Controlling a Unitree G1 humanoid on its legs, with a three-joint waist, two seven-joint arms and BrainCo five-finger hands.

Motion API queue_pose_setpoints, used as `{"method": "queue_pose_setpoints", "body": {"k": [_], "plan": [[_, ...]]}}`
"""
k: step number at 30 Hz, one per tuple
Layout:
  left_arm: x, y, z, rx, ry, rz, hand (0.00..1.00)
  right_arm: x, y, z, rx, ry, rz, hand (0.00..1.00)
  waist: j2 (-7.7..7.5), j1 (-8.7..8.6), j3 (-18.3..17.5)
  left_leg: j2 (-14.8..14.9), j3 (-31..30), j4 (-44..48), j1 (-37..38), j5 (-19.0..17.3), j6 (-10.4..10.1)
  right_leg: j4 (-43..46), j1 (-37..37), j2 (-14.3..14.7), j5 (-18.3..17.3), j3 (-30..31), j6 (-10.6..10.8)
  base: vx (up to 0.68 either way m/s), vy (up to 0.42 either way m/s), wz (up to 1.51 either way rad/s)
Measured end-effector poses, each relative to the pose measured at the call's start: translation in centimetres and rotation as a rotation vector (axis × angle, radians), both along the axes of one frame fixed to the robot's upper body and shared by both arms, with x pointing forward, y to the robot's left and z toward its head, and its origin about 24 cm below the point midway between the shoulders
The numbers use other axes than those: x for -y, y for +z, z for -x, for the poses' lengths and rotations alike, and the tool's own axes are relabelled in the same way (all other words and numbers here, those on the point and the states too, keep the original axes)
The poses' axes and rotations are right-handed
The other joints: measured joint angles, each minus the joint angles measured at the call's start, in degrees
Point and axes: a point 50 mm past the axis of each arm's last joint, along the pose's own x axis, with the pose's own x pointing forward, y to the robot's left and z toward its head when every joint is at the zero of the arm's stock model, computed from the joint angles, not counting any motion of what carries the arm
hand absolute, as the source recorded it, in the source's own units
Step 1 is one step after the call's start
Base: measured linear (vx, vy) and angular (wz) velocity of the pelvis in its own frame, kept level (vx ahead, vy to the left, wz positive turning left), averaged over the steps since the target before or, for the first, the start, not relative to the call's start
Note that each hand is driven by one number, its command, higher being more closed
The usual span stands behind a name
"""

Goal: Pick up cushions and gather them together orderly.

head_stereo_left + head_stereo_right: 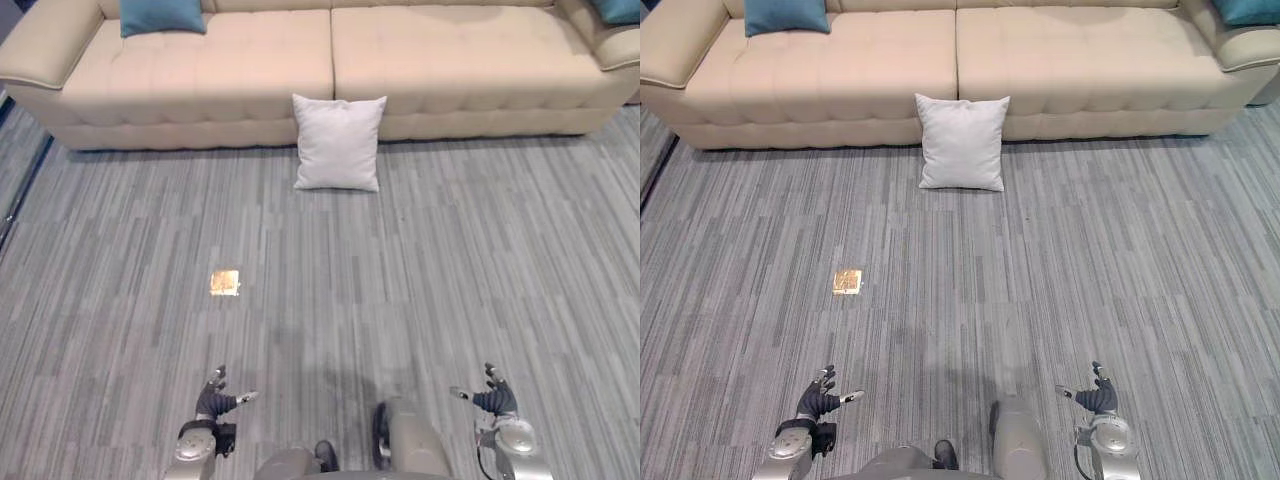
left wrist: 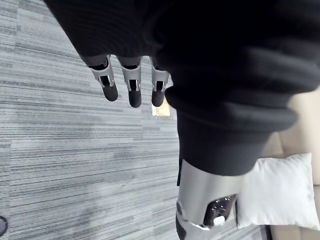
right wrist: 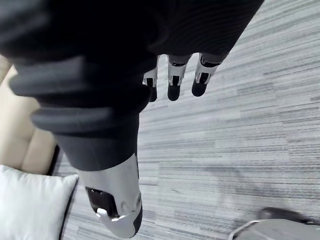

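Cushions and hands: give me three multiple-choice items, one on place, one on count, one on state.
1. Where is the white cushion relative to the sofa? A) on its seat B) on the floor, leaning on its front C) on its armrest
2. How many blue cushions sit on the sofa? A) none B) two C) four
3. The left hand and right hand are: A) open, empty B) shut on cushions C) pressing the sofa
Key: 1 B, its base is on the floor; 2 B, one at each end; 3 A, fingers straight, nothing held.
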Motion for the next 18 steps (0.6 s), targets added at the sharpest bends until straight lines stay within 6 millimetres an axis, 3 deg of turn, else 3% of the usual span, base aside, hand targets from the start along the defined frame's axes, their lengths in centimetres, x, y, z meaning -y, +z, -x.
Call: {"method": "queue_pose_setpoints", "body": {"k": [1, 2, 3, 4, 5, 6, 8, 9, 10, 11, 13, 14, 15, 17, 18], "plan": [[0.0, -0.2, 0.2, -0.011, 0.003, 0.003, 0.0, 0.2, -0.2, 0.8, -0.019, -0.008, 0.004, 0.0, -0.49, -0.36, -0.2, 0.6, -1.3, 0.6, 2.3, -1.3, -2.2, 1.0, -0.2, -0.6, 9.0, 0.4, -4.0, 0.68, -0.193, 0.5], [0.3, -0.4, 0.2, -0.018, 0.007, 0.013, 0.0, 0.4, 0.1, 0.0, 0.003, -0.014, 0.005, 0.0, 0.91, -0.5, -0.4, 2.6, -1.5, 3.0, 1.8, -0.2, -4.2, 7.1, -1.8, -0.6, 7.5, -1.0, -6.9, 0.66, -0.209, 0.46], [0.3, -0.4, -0.1, -0.016, 0.005, 0.014, 0.0, 0.3, 0.3, -0.4, 0.02, -0.015, 0.002, 0.0, 0.86, -0.7, -0.3, 2.8, -1.3, 5.5, 0.6, 1.5, -7.0, 9.1, -2.1, -0.8, 5.5, -1.3, -6.6, 0.66, -0.246, 0.26], [0.4, -0.4, -0.1, -0.016, 0.006, 0.018, 0.0, 0.1, 0.8, -0.9, 0.05, -0.009, 0.003, 0.0, 0.84, -0.77, -0.3, 3.5, -0.6, 12.4, -1.6, 6.8, -9.9, 11.1, -0.8, -1.0, 2.0, -1.5, -7.0, 0.53, -0.223, 0.19], [0.5, -0.5, 0.0, -0.02, 0.011, 0.023, 0.0, 0.1, 1.1, -1.1, 0.063, -0.004, 0.005, 0.0, 0.86, -0.8, -0.3, 4.0, -0.3, 17.1, -3.0, 10.5, -10.2, 10.9, 1.0, -0.8, 0.7, -1.5, -7.2, 0.67, -0.282, 0.04], [0.7, -0.7, 0.2, -0.024, 0.026, 0.035, 0.0, 0.0, 1.3, -1.4, 0.079, 0.004, 0.009, 0.0, 0.72, -0.49, -0.2, 6.0, 0.4, 28.8, -7.1, 19.1, -10.6, 8.4, 5.8, 0.1, -0.9, -1.2, -7.5, 0.79, -0.314, -0.19], [0.8, -0.6, 0.2, -0.017, 0.028, 0.041, 0.0, -0.8, 1.5, -2.1, 0.099, 0.031, 0.0, 0.0, 0.0, 0.91, 0.3, 11.1, 3.6, 48.9, -15.8, 13.6, -5.1, 0.6, 17.1, 3.8, -2.0, 0.6, -8.5, 0.72, -0.259, -0.43], [1.0, -0.7, 0.2, -0.017, 0.029, 0.046, 0.0, -1.0, 1.6, -2.2, 0.112, 0.033, -0.006, 0.0, -0.75, 1.91, 0.6, 11.9, 5.4, 51.6, -18.7, 11.2, -2.8, -1.6, 20.6, 4.2, -2.7, 1.8, -8.4, 0.41, -0.1, -0.48], [1.1, -0.7, 0.2, -0.016, 0.029, 0.051, 0.0, -1.1, 1.7, -2.3, 0.121, 0.034, -0.009, 0.0, -1.09, 2.18, 0.8, 12.3, 6.3, 51.9, -20.8, 10.4, -1.6, -2.8, 22.6, 4.5, -3.1, 2.8, -8.5, 0.58, -0.09, -0.63], [1.4, -0.9, 0.3, -0.021, 0.031, 0.062, 0.0, -1.3, 2.0, -2.6, 0.139, 0.037, -0.012, 0.0, -1.32, 3.53, 0.8, 12.5, 8.5, 49.3, -26.2, 8.5, -0.2, -4.8, 25.8, 4.7, -4.4, 4.6, -8.4, 0.46, -0.035, -0.61], [1.5, -1.0, 0.7, -0.03, 0.035, 0.066, 0.0, -1.3, 2.0, -2.7, 0.146, 0.029, -0.024, 0.0, -1.45, 4.19, 0.9, 11.3, 8.7, 40.2, -31.6, 7.6, 0.4, -6.3, 28.9, 4.6, -5.3, 7.2, -7.5, 0.52, 0.021, -0.73], [1.6, -1.1, 0.9, -0.035, 0.041, 0.07, 0.0, -1.3, 2.0, -2.7, 0.147, 0.02, -0.03, 0.0, -1.48, 4.73, 0.9, 10.1, 8.0, 32.9, -33.0, 7.8, 0.2, -7.1, 30.4, 4.3, -5.8, 8.7, -6.9, 0.49, 0.072, -0.89], [1.7, -1.3, 1.1, -0.041, 0.044, 0.076, 0.0, -1.3, 2.0, -2.6, 0.147, 0.008, -0.032, 0.0, -1.53, 5.16, 0.9, 8.3, 6.5, 24.4, -33.6, 8.8, -1.4, -8.3, 32.1, 3.8, -6.4, 10.3, -6.1, 0.41, 0.088, -0.82], [2.1, -1.5, 1.5, -0.053, 0.047, 0.087, 0.0, -0.8, 1.5, -2.0, 0.118, -0.019, -0.019, 0.0, -0.77, 5.1, 0.5, 5.9, 2.5, 7.9, -33.5, 13.4, -4.5, -11.1, 35.9, 3.5, -8.7, 12.6, -3.7, 0.5, 0.195, -0.73], [2.1, -1.6, 1.7, -0.061, 0.05, 0.087, 0.0, -0.6, 1.3, -1.7, 0.102, -0.023, -0.015, 0.0, -0.31, 5.14, 0.1, 5.9, 1.7, 7.6, -33.7, 15.3, -3.1, -10.5, 36.7, 3.4, -10.3, 13.2, -3.0, 0.67, 0.349, -0.74]]}}
